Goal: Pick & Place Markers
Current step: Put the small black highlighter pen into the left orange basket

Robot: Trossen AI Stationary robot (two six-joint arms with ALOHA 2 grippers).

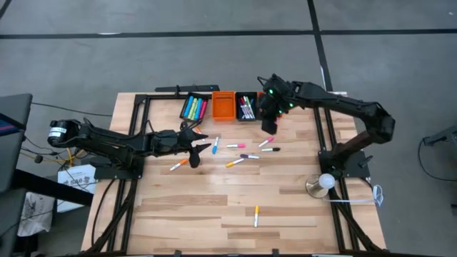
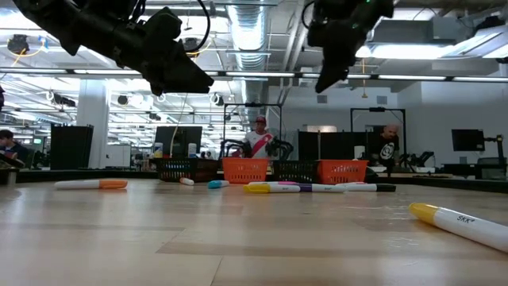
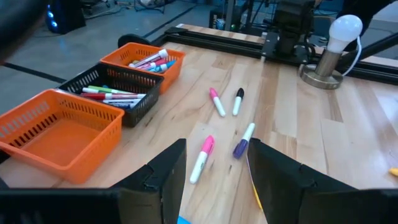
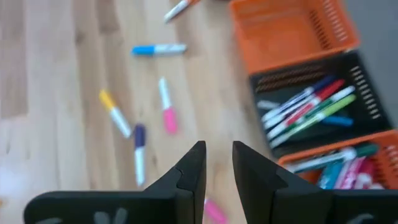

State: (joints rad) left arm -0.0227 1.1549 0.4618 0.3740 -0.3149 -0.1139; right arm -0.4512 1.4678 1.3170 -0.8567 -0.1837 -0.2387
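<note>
loose markers [image 1: 246, 155] scattered on the wooden table [image 1: 214, 207] in front of the row of bins, most just short of the empty orange bin [image 1: 223, 105]: a blue one [image 1: 215, 146], a pink one [image 1: 235, 145], a purple-capped one [image 1: 249, 155], a yellow one [image 1: 235, 163], a black-capped one [image 1: 270, 150], an orange one [image 1: 178, 164]. one more yellow marker [image 1: 256, 215] well apart from that bin, toward the table's near edge. others already lying in the black bin [image 1: 246, 106] beside the orange bin, and in the far bin [image 1: 193, 107] on its other side.

left gripper [image 1: 198, 146] hanging above the table near the blue marker, fingers spread apart, nothing between them. seen from its wrist, a pink marker [image 3: 202, 158] and a purple-capped marker [image 3: 244, 140] lying ahead of the gap. right gripper [image 1: 270, 118] raised beside the black bin, fingers drawn close with a narrow slit between, gripping nothing.

likely light, rigid plastic sticks, smooth and round, so apt to roll or squirt out of a pinch taken off centre. best taken across the barrel near the middle, fingers set square to the length, pressed low to the wood so the pads close on the widest part. not fragile; modest squeeze enough. caps probably snug, yet a grip on the cap end alone could tip the marker in the fingers.
</note>
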